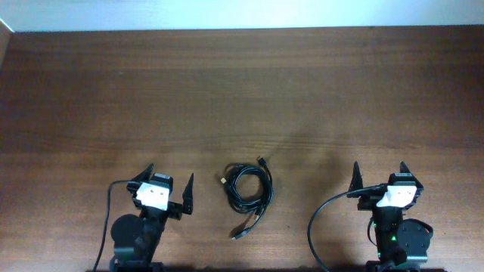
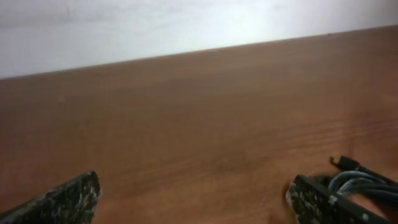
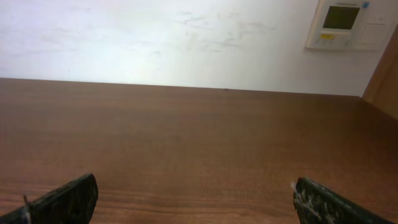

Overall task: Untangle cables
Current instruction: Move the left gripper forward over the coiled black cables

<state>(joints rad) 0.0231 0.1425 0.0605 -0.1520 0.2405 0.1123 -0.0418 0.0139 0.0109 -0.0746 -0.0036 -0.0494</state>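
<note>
The cables (image 1: 247,189) lie as one coiled black bundle on the wooden table (image 1: 242,91), near its front edge between the two arms. Gold plug ends stick out at the coil's left and at the lower tail (image 1: 243,230). My left gripper (image 1: 168,181) stands open to the left of the coil, with only bare wood between its fingers. In the left wrist view the cables (image 2: 367,182) show just beyond the right fingertip (image 2: 311,198). My right gripper (image 1: 380,172) stands open at the right of the coil, well apart from it, and the right wrist view shows no cables.
A white wall (image 3: 186,37) stands behind the table's far edge, with a wall control panel (image 3: 345,23) at its right. The thicker black arm wires (image 1: 321,219) loop beside each arm's base.
</note>
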